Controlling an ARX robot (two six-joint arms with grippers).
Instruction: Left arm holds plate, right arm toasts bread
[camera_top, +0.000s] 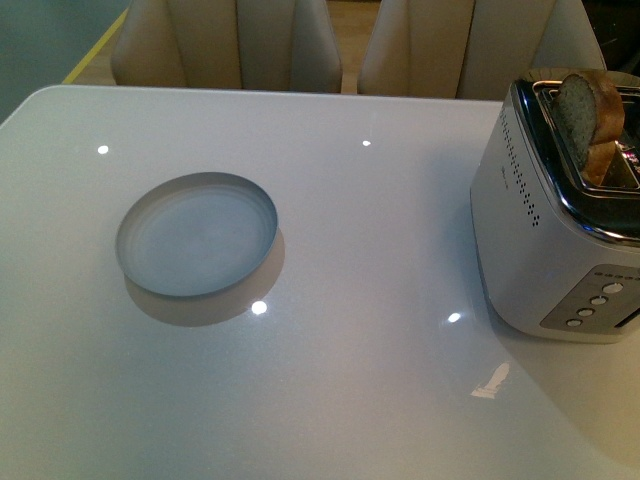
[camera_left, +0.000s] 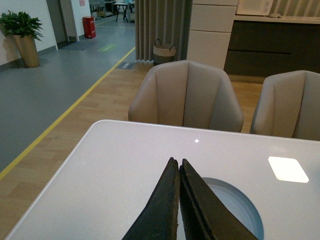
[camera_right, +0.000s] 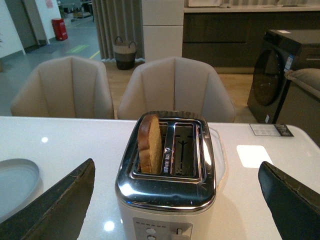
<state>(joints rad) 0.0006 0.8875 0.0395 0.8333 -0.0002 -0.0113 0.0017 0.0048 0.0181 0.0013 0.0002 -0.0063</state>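
The plate (camera_top: 197, 235) is lying empty on the white surface (camera_top: 350, 380), well apart from the toaster (camera_top: 560, 240), in whose near slot the bread (camera_top: 590, 112) is standing. The left end effector (camera_left: 178, 165) is hovering clenched above the plate; the right end effector (camera_right: 175, 200) is hanging released, flanking the toaster. 2 chairs (camera_left: 186, 97) are standing behind.

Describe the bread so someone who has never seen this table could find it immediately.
Start at the white table and find the silver toaster on its right side. The bread stands upright in one of the toaster's two top slots, half sticking out. It is the only brown, crusted thing there; the neighbouring slot is empty.
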